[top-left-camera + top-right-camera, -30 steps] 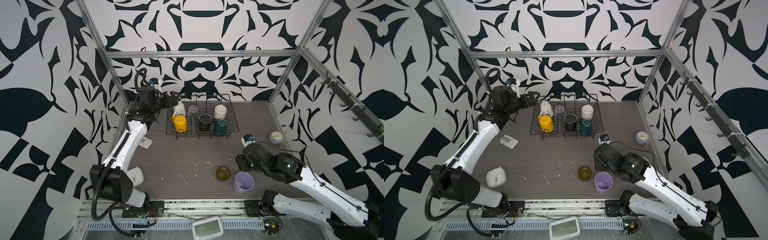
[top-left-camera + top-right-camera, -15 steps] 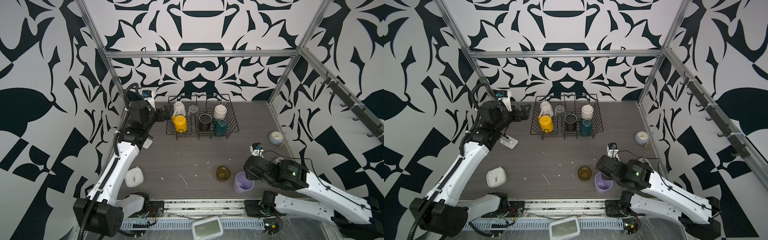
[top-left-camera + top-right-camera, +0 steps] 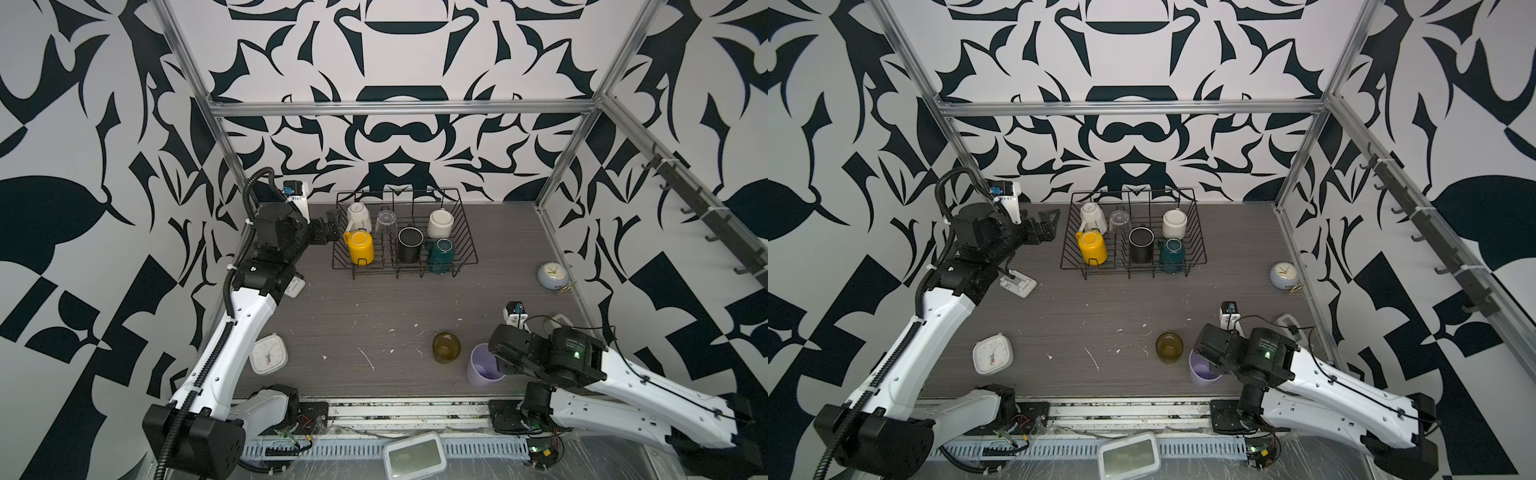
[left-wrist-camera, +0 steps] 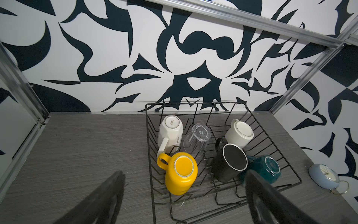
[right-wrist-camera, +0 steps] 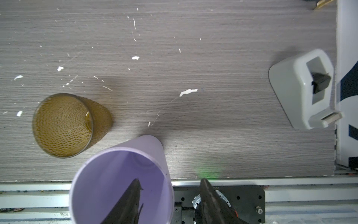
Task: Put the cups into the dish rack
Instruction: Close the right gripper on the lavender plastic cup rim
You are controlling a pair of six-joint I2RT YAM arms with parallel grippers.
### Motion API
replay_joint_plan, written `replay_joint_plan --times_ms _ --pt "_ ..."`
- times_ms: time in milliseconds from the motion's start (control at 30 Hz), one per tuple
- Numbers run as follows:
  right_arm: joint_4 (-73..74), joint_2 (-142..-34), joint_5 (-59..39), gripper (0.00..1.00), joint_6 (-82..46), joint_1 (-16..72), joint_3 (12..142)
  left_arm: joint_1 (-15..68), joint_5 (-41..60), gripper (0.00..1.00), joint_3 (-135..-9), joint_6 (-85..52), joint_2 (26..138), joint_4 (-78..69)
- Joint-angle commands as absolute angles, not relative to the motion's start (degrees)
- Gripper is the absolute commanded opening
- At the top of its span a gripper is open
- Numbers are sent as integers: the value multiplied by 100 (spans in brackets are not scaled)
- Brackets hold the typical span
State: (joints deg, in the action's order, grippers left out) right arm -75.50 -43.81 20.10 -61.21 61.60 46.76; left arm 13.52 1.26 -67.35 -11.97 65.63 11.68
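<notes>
The grey wood-grain surface (image 3: 374,316) is flecked white under loud black-and-white walls. The lilac tumbler (image 5: 108,174), plain and matte, stands upright near the front edge beside the dimpled amber glass (image 5: 62,126). The right tool (image 5: 170,180) straddles its rim, parted, not pinching. The left tool (image 3: 1046,224) gapes empty beside the dish rack (image 3: 469,249), which holds six cups (image 3: 360,247).
</notes>
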Motion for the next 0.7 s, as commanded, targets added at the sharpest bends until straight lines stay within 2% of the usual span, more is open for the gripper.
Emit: replay_joint_plan --times_ms 0,167,300,567,667 --pt "-7345 -4351 1945 52 -6257 6187 4453 1338 120 99 -6669 -1129 6462 1072" --pt "-6916 -4389 1903 52 -6302 6187 4122 1337 131 99 -6662 -1104 6436 1072" --pt "-6614 -4479 1898 46 -6318 6187 3898 1338 127 99 -6662 -1093 6442 1072" --pt "-6540 -4668 2259 27 -6299 6187 3889 1336 118 99 -6654 -1079 6457 1063" --pt "-6583 -4761 2573 17 -6342 6183 3976 1332 106 99 -6655 -1065 6449 1063"
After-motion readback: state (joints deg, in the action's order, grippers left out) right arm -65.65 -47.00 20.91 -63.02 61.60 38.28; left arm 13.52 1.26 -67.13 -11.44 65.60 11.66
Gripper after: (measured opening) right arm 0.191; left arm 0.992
